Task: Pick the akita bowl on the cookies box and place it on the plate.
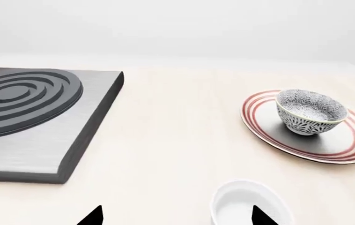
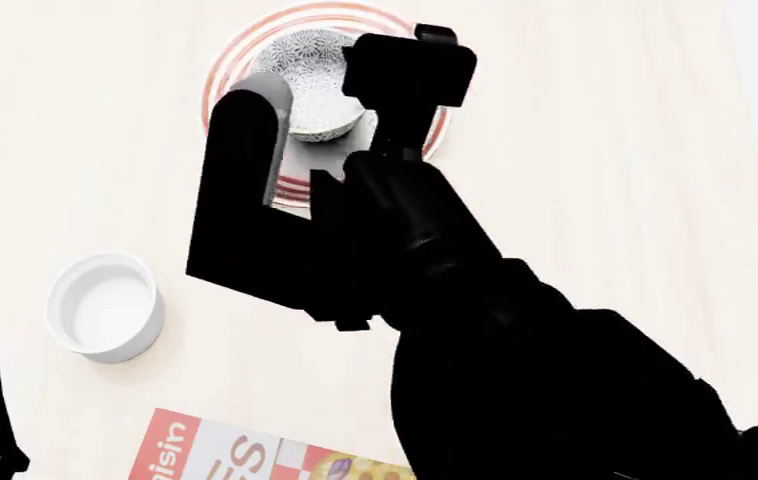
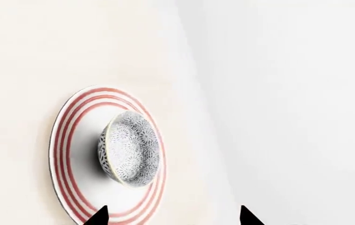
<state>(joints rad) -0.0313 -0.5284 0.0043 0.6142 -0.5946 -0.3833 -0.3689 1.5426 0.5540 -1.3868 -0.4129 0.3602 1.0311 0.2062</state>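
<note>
The akita bowl (image 2: pixel 310 95) stands upright on the red-ringed plate (image 2: pixel 215 90), far across the table. Nothing grips it. In the right wrist view the bowl (image 3: pixel 130 147) and plate (image 3: pixel 65 140) lie just ahead of my right gripper (image 3: pixel 172 216), which is open and empty, drawn back from the bowl. The left wrist view also shows the bowl (image 1: pixel 308 112) on the plate (image 1: pixel 255 105), far from my left gripper (image 1: pixel 177 216), open and empty. A corner of the cookies box (image 2: pixel 239 455) shows at the near edge, with nothing on that part.
A plain white cup (image 2: pixel 106 305) stands between the box and the plate, just ahead of the left gripper's fingers (image 1: pixel 262 216). A dark square stove (image 1: pixel 33 117) with rings lies beside the plate. My black right arm (image 2: pixel 486 330) hides part of the table.
</note>
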